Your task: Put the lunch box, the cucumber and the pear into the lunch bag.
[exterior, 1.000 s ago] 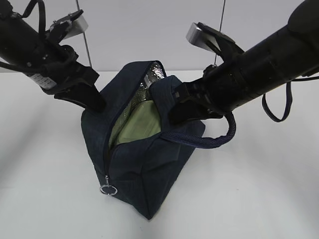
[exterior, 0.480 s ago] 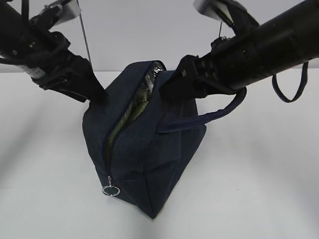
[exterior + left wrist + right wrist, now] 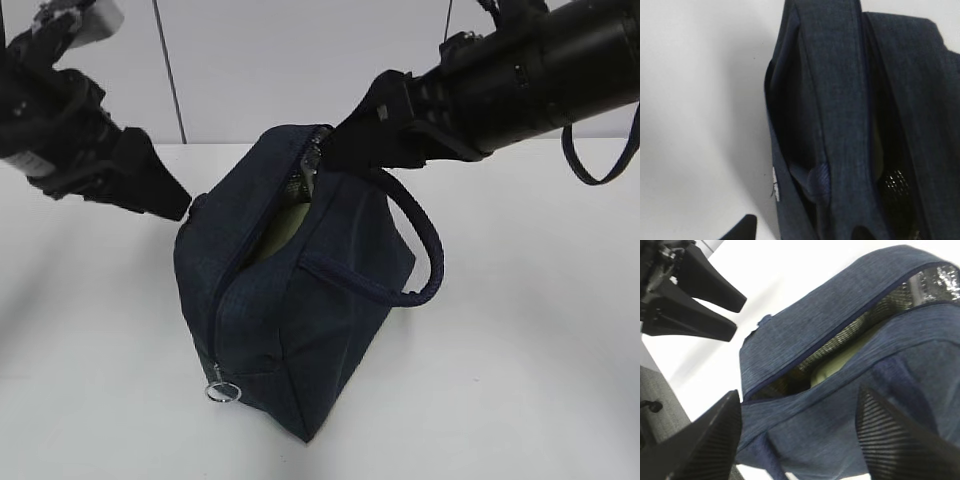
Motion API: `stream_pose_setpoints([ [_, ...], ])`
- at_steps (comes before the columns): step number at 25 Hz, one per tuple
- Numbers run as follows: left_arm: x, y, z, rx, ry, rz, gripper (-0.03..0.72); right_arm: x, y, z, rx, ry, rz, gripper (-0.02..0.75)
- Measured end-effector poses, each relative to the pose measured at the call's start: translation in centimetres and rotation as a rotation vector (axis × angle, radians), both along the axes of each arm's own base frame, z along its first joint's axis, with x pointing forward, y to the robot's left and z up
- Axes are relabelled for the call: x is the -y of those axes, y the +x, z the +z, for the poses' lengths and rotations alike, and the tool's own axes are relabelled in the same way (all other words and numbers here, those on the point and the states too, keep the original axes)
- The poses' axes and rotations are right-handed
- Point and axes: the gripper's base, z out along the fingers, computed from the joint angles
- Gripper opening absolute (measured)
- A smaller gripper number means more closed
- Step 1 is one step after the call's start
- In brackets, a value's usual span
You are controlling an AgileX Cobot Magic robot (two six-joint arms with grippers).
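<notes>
The navy lunch bag (image 3: pixel 300 320) stands mid-table, its zip open to a narrow slit. The lunch box's sage-green lid (image 3: pixel 272 238) shows inside, also in the right wrist view (image 3: pixel 840 371) under the silvery lining (image 3: pixel 935 282). The cucumber and the pear are hidden. My left gripper (image 3: pixel 170 197) is open and empty just off the bag's left side; the right wrist view also shows its spread fingers (image 3: pixel 705 270). My right gripper (image 3: pixel 335 150) is open over the bag's top right edge, its fingers (image 3: pixel 710 440) wide apart over the fabric. The rope handle (image 3: pixel 425 255) hangs on the right.
The metal ring pull (image 3: pixel 222 392) hangs at the bag's near end. The white table (image 3: pixel 520 390) surrounds the bag. A white wall with a dark vertical seam (image 3: pixel 170 70) stands behind. A cable loop (image 3: pixel 600 165) hangs from the right arm.
Both arms have lifted, the left one drawing back to the left. The bag's opening has narrowed, showing less of the green lid. The handle has swung a little down and to the left.
</notes>
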Motion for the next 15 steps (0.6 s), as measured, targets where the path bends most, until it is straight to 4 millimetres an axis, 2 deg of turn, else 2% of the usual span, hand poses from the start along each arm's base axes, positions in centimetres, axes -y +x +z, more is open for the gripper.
stream_pose_setpoints([
  [4, -1.0, -2.4, -1.0, 0.112, -0.004, 0.045, 0.347, 0.2, -1.7, -0.6, 0.027, 0.052, 0.041, 0.549],
  [6, -1.6, -3.9, -1.0, 0.182, -0.018, 0.06, 0.345, 0.3, -3.1, -1.0, 0.068, 0.149, 0.043, 0.533],
  [11, -2.4, -6.8, -1.2, 0.305, -0.047, 0.081, 0.343, 0.2, -6.5, -3.0, 0.248, 0.2, 0.11, 0.417],
  [15, -2.6, -7.9, -1.4, 0.338, -0.048, 0.081, 0.342, -1.4, -9.0, -4.5, 0.297, 0.153, 0.218, 0.326],
])
